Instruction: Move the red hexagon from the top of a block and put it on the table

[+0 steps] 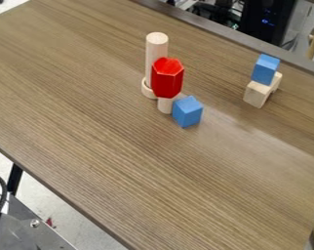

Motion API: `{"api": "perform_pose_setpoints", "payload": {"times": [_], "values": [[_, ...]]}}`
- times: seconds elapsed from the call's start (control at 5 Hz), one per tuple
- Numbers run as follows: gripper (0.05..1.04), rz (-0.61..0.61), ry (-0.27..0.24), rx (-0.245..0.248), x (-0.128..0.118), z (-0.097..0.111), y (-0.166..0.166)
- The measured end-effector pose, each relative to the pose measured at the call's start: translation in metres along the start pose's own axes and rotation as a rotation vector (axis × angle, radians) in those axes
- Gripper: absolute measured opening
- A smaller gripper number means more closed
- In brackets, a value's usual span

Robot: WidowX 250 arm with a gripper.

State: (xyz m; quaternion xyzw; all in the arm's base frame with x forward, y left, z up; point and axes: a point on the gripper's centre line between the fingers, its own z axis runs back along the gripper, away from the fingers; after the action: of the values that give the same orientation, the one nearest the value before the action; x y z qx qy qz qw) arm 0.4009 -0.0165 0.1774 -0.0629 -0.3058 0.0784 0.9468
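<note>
Past the far edge of the bench [120, 161] there's a dark machine [269, 19] with small blue lights, and pale floor [49, 217] lies beyond the near left edge. From where I stand, the red hexagon [167, 80] is up on a short pale cylinder [165, 105], a little left of the middle and towards the far side, roughly upright. So the move itself is still to be done: the hexagon has to be gripped, lifted off its perch, carried to bare wood and let go there. The wide stretch on the near side looks the easiest place to me.

As for the end effector, I cannot tell whether it is wide, narrow or holding something, though the hexagon sits with nothing gripping it.

I'd mind the neighbours. A tall pale cylinder [156, 45], with a pale round base [147, 90] at its foot, rises just behind and to the left, and a blue cube [187, 112] sits right by the perch, perhaps touching it. A sideways nudge could topple the lot, so straight up first seems wise. Off to the right, well apart, a second blue cube [265, 69] rests on a pale notched block [258, 94] and needn't be involved
</note>
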Motion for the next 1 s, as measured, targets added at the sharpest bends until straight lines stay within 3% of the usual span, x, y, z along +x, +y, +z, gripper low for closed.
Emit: {"api": "perform_pose_setpoints", "payload": {"times": [0.2, 0.4, 0.6, 1.0], "values": [[1.0, 0.003, 0.038, 0.007, -0.009, -0.011, 0.002], [1.0, 0.028, 0.068, 0.054, -0.014, -0.012, 0.011], [1.0, 0.132, 0.106, 0.09, -0.023, -0.013, 0.022], [1.0, 0.268, 0.168, 0.209, -0.037, 0.021, 0.021]]}}
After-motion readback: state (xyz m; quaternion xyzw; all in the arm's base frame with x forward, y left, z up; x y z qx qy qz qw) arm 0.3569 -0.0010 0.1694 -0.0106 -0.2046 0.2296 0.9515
